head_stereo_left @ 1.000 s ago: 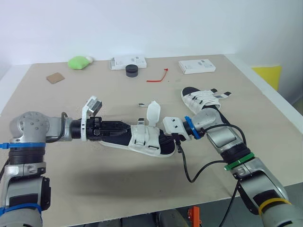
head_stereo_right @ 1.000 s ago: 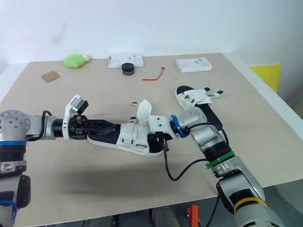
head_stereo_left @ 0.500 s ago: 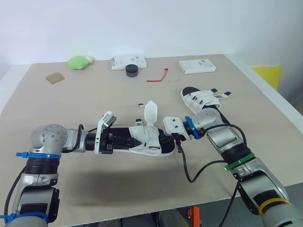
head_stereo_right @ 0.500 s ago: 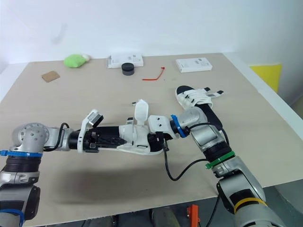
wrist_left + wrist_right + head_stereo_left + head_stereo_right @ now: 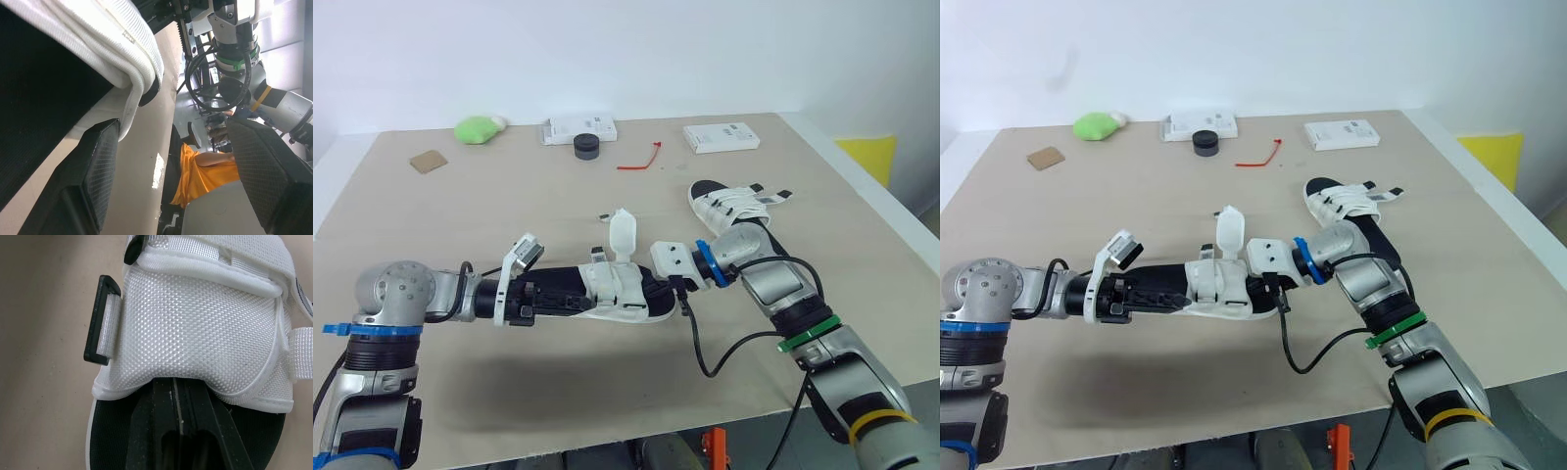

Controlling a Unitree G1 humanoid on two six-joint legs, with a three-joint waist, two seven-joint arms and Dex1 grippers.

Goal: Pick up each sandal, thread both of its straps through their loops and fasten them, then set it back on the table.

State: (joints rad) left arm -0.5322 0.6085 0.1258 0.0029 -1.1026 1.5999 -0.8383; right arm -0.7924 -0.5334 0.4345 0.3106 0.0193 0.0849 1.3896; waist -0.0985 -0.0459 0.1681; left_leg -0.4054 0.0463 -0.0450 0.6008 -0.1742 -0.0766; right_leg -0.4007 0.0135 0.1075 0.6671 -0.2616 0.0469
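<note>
Near the second sandal (image 5: 732,208) on the worktop (image 5: 460,225), the first sandal (image 5: 619,292) sits between both tools — left tool (image 5: 570,300) spread wide at its heel end, right tool (image 5: 177,391) closed narrow, tucked under its white upper (image 5: 205,323).

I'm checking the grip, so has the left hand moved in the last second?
Yes. The left hand has shifted back toward the robot, farther from the black puck.

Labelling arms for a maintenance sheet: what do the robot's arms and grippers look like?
Both are silver-grey with white wrist camera blocks. Left arm: blue bands, black left gripper. Right arm: blue wrist ring, green and yellow bands, looping black cable, black right gripper.
</note>
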